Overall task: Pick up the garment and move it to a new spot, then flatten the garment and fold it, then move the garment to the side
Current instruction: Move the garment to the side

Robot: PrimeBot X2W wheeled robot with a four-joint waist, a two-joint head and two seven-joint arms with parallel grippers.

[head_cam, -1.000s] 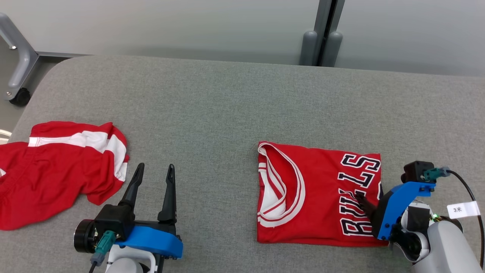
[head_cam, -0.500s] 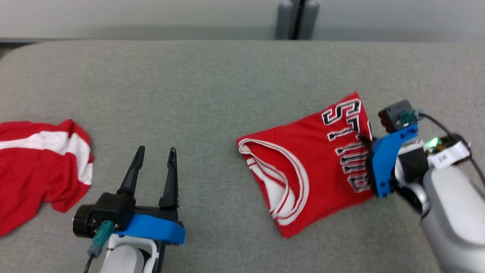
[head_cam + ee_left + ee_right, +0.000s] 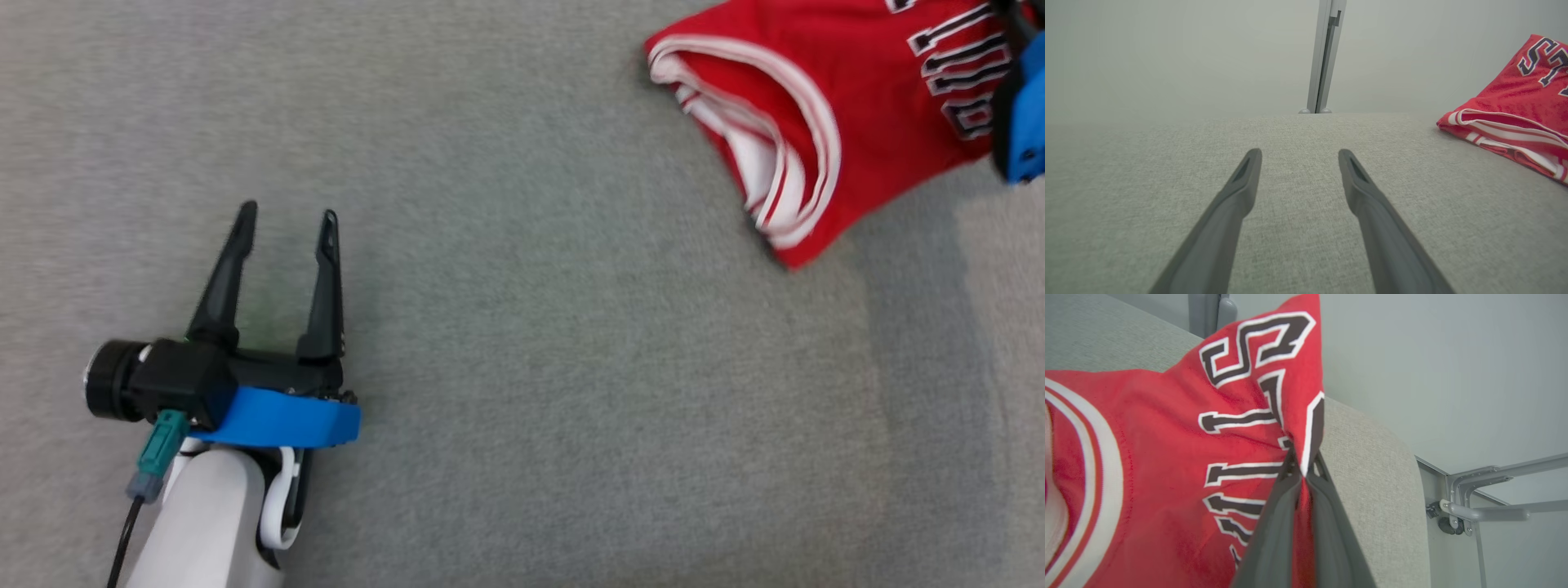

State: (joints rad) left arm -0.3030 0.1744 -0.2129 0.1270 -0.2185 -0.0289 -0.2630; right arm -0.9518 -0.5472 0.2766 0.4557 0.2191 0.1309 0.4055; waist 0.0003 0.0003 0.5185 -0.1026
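My right fingers (image 3: 1286, 498) clenched on lettered edge of red garment (image 3: 882, 98), upper right of head view, rest on grey worktop (image 3: 531, 367). My left fingers (image 3: 326, 278) spread, empty, lower left.

Black, blue and white arm hardware
Left gripper (image 3: 288, 211): two long tapering black fingers (image 3: 224, 273), blue bracket (image 3: 277, 420), round black camera (image 3: 110, 380), teal plug (image 3: 159, 441) with dark cable, glossy white forearm (image 3: 204, 523); right gripper (image 3: 1302, 475) has matching dark fingers
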